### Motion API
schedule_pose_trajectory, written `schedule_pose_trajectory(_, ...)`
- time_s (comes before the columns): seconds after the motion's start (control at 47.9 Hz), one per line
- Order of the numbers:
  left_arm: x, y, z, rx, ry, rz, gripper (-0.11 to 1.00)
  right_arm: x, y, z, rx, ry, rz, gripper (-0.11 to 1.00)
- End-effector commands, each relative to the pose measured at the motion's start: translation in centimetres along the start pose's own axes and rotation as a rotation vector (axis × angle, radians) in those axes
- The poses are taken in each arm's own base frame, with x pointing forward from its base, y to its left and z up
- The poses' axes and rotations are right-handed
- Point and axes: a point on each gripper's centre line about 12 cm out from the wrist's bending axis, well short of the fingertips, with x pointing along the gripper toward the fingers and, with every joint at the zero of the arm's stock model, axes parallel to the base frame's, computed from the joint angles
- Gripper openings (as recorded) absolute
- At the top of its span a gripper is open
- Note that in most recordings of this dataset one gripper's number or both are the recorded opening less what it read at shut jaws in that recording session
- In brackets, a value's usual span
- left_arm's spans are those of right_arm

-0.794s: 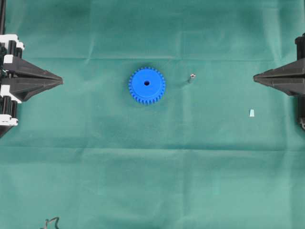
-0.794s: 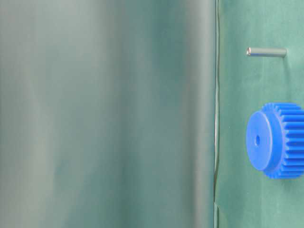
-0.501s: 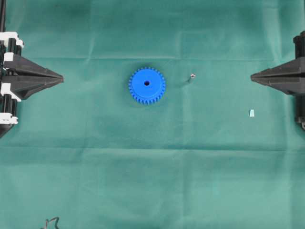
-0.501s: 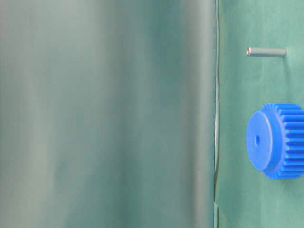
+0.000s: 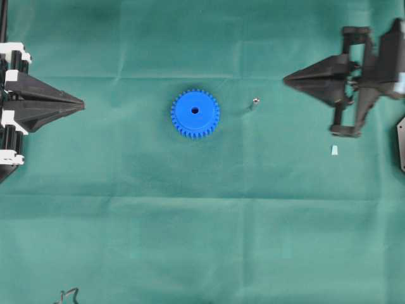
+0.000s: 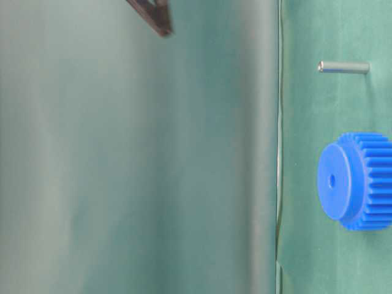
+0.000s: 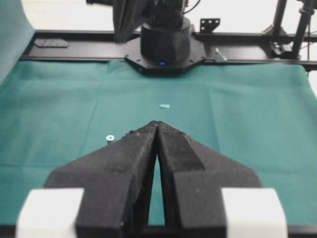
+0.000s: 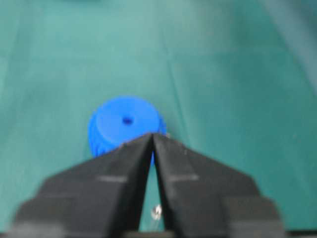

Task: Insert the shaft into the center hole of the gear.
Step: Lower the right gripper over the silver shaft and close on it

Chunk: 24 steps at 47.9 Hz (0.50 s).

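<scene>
overhead view, creased green cloth (image 5: 202, 240), black frame rail (image 7: 99, 37)

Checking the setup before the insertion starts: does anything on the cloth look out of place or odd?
One stray: a small pale wedge lies on the cloth right of the shaft, apart from the gear. It seems to play no part here. Gear and shaft look undamaged.

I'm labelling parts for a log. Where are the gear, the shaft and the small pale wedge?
gear (image 5: 195, 113): overhead view, flat top face.
shaft (image 6: 343, 67): table-level view, middle of its length.
pale wedge (image 5: 333, 150): overhead view, its centre.
</scene>
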Motion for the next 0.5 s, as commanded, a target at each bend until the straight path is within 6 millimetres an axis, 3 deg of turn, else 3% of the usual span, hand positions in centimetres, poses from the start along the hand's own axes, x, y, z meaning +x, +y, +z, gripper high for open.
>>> schedule_pose_trajectory(0.0,0.2,0.1,1.0,0.003,-0.025,0.003,0.00,1.9,-0.1,0.3,0.015,0.026,-0.009,0.33)
schedule_pose_trajectory(0.188,0.2,0.1,0.8,0.002,-0.018,0.003,0.00,5.5,-0.4,-2.5,0.016,0.149,-0.020,0.87)
schedule_pose_trajectory(0.48,0.3,0.1,0.7,0.002,-0.012,0.003,0.00,8.4,-0.9,-7.2,0.061,0.264,-0.053,0.85)
